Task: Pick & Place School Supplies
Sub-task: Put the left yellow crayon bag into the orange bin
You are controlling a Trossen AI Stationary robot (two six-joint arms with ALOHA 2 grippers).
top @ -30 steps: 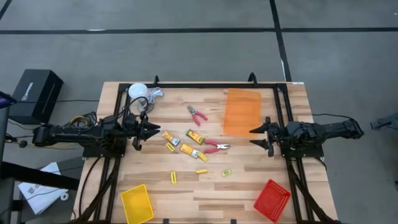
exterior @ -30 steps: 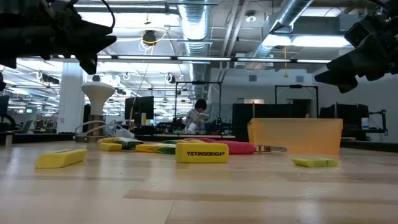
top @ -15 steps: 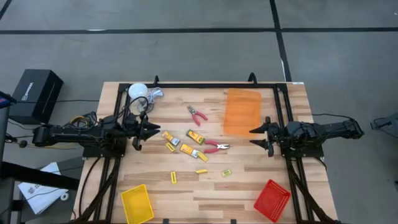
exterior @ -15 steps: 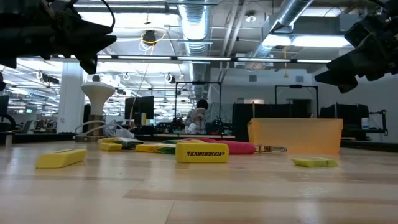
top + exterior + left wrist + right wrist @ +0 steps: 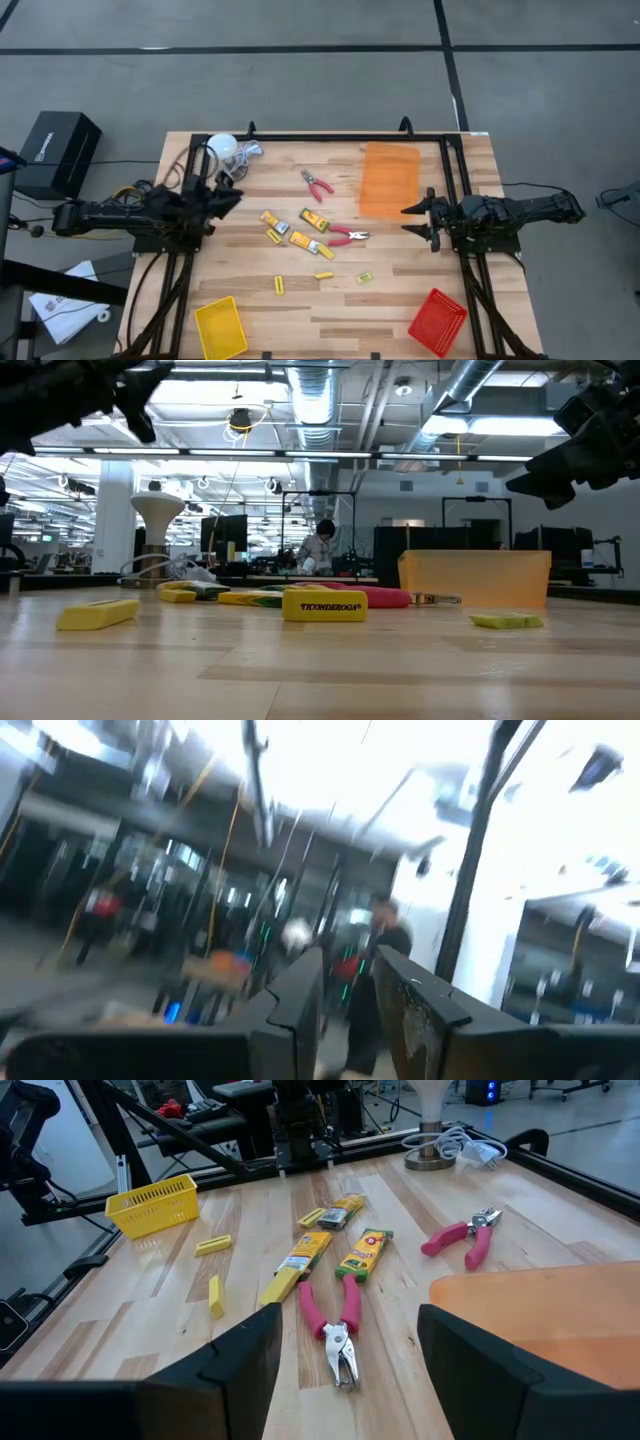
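Several yellow blocks and sticks (image 5: 305, 243) lie flat on the wooden table's middle, with one red-handled pliers (image 5: 347, 236) among them and another (image 5: 318, 184) farther back. The right wrist view shows the nearer pliers (image 5: 335, 1325) and a yellow box (image 5: 363, 1253). My left gripper (image 5: 236, 194) hovers over the table's left side, tipped upward, a narrow gap (image 5: 348, 990) between its fingers and nothing in it. My right gripper (image 5: 413, 221) hovers at the right, open (image 5: 350, 1350) and holding nothing, pointing toward the supplies.
An orange tray (image 5: 389, 178) lies at the back right, a yellow basket (image 5: 220, 327) at the near left and a red basket (image 5: 437, 322) at the near right. A white cup-like thing (image 5: 222, 148) stands at the back left corner. Bare wood lies along the near edge.
My left gripper has tipped its fingers upward and risen a little; it now points up into the room instead of level across the table. The gap between its fingers looks unchanged. The supplies have stayed where they were.
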